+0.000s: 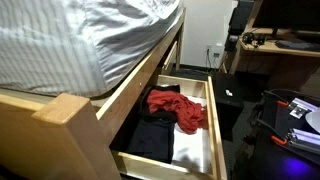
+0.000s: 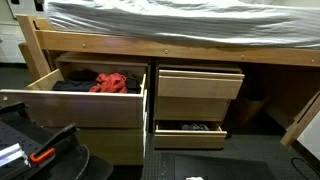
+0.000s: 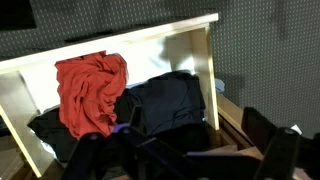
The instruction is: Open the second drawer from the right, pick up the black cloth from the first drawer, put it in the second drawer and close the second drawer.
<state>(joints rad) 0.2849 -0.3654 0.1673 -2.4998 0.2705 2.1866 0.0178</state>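
Observation:
A large wooden drawer [image 2: 75,108] under the bed stands pulled open. It holds a black cloth [image 3: 165,105] and a red cloth [image 3: 90,90] lying partly on it. Both cloths also show in both exterior views: black cloth [image 1: 150,138] [image 2: 70,86], red cloth [image 1: 178,108] [image 2: 112,82]. In the wrist view my gripper [image 3: 190,160] hangs above the drawer's near corner, fingers spread wide and empty, high above the black cloth. Beside the open drawer is a stack of smaller drawers [image 2: 200,85]; the lowest one [image 2: 190,128] is ajar with something dark inside.
The bed frame [image 1: 60,115] and mattress [image 2: 180,20] overhang the drawers. The open drawer's side wall [image 3: 205,60] stands well below my fingers. A desk [image 1: 275,45] is at the back and dark equipment [image 1: 290,110] sits on the floor beside the drawer.

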